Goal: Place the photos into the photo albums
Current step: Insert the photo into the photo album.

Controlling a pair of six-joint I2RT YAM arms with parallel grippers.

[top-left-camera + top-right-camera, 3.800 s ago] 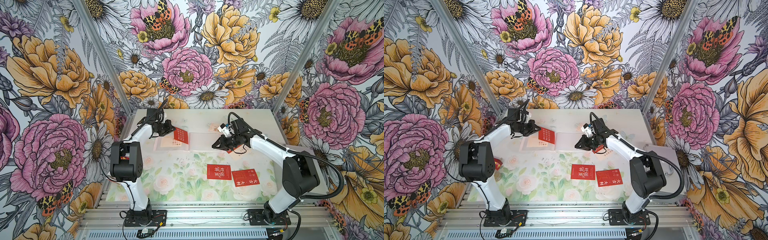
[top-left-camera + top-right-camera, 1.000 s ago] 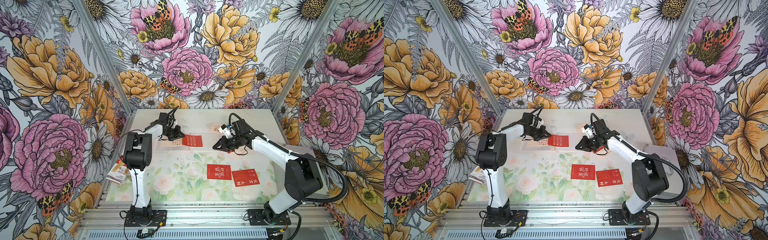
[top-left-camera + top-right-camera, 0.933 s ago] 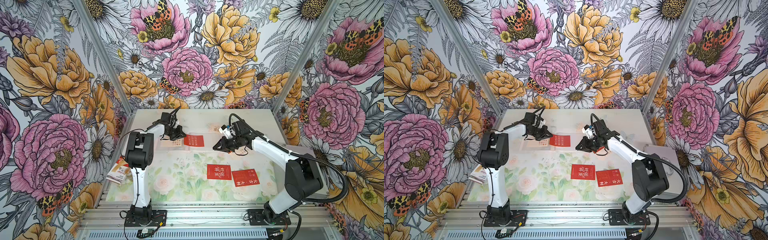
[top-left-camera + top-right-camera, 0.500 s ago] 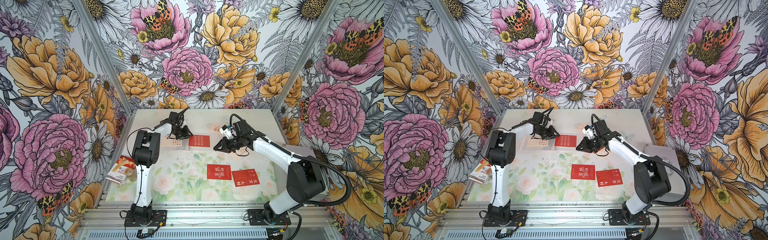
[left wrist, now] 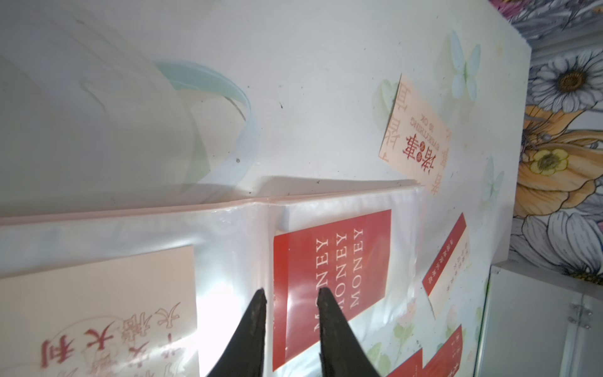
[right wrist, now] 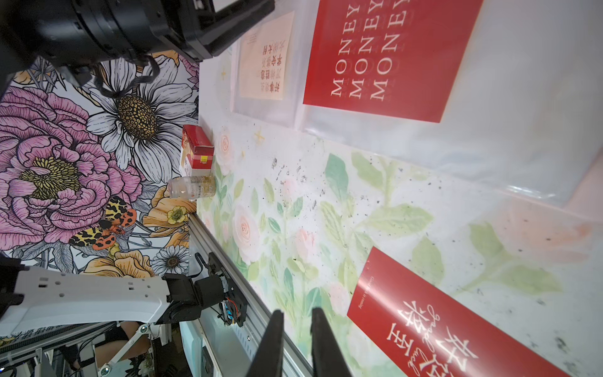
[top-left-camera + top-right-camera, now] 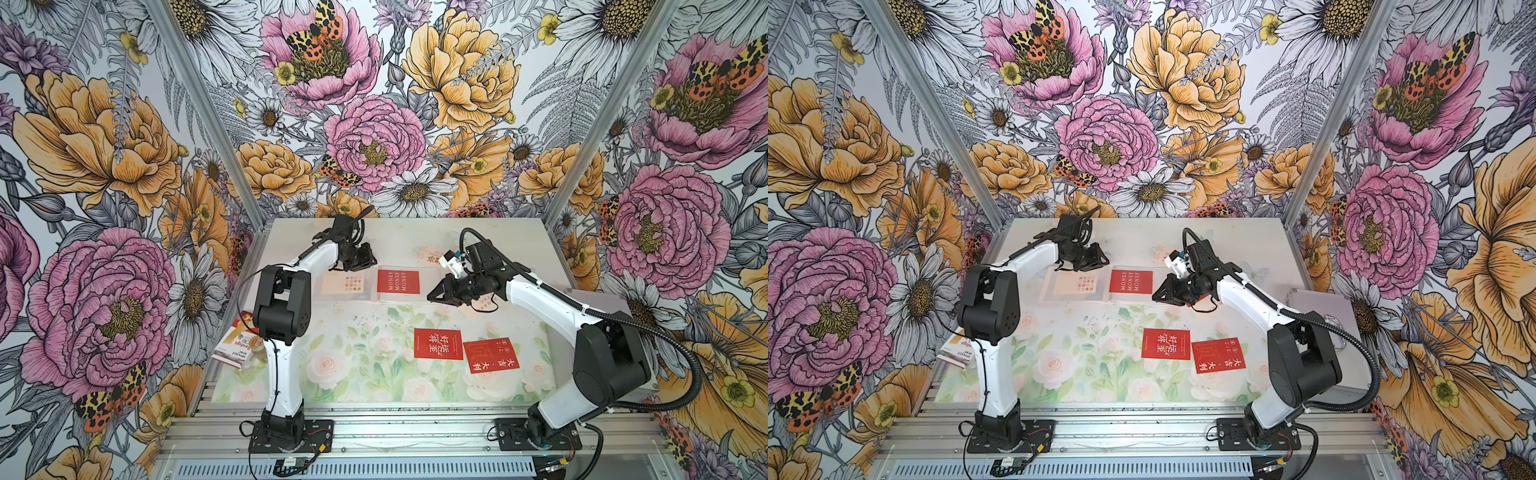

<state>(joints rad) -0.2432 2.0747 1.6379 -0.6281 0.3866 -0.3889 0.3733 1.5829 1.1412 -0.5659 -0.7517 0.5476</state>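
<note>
"What are the left jaws doing?"

"They're slightly parted and empty, over the open photo album (image 5: 235, 235), beside the red MONEY photo (image 5: 332, 274) in its sleeve."

"And the right jaws?"

"Barely parted, empty, hovering beside the album. A red photo (image 7: 438, 343) and a second red photo (image 7: 491, 354) lie loose on the table (image 7: 353, 374)."

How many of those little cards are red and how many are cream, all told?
Red cards: 3 (MONEY card, two loose red cards)
Cream cards: 3 (sleeved card in the album, far card, red-edged card)
Total: 6
</note>
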